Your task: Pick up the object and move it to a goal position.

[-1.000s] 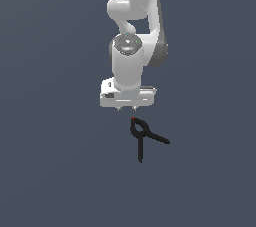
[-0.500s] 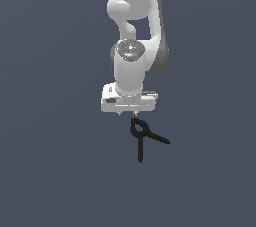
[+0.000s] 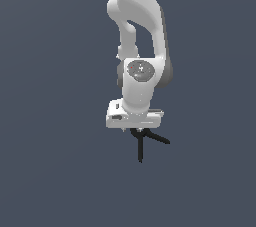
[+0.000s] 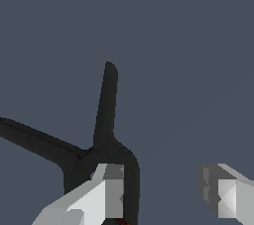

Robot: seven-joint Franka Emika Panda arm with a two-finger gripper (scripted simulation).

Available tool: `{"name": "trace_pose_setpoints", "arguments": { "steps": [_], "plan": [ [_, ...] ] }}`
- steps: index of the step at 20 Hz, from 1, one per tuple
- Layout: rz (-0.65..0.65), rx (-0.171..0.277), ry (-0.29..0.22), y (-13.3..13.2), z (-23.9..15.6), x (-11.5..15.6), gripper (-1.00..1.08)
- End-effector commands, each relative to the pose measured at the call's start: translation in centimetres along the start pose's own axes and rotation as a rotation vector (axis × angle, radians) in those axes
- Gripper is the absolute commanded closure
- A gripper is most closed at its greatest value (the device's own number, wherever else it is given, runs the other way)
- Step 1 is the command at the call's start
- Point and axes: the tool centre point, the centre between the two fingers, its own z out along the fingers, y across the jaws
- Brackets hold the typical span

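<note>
No readable text, label, brand, number or sign is showing in either view: the arm's white casing, the black clamp and the plain grey-blue background are all carrying no lettering at all

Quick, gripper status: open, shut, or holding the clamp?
Gripper: open, holding nothing. One finger overlaps the black clamp's head in the wrist view; the other stands well clear of it.
</note>
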Motion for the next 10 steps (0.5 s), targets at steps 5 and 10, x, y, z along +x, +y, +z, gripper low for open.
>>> {"name": "trace_pose_setpoints", "arguments": {
  "steps": [5, 10],
  "plan": [
    [0.013, -0.026, 0.069, -2.0, 3.5, 3.7, -0.20],
    [0.017, -0.038, 0.107, -3.2, 5.5, 5.5, -0.20]
  ]
}}
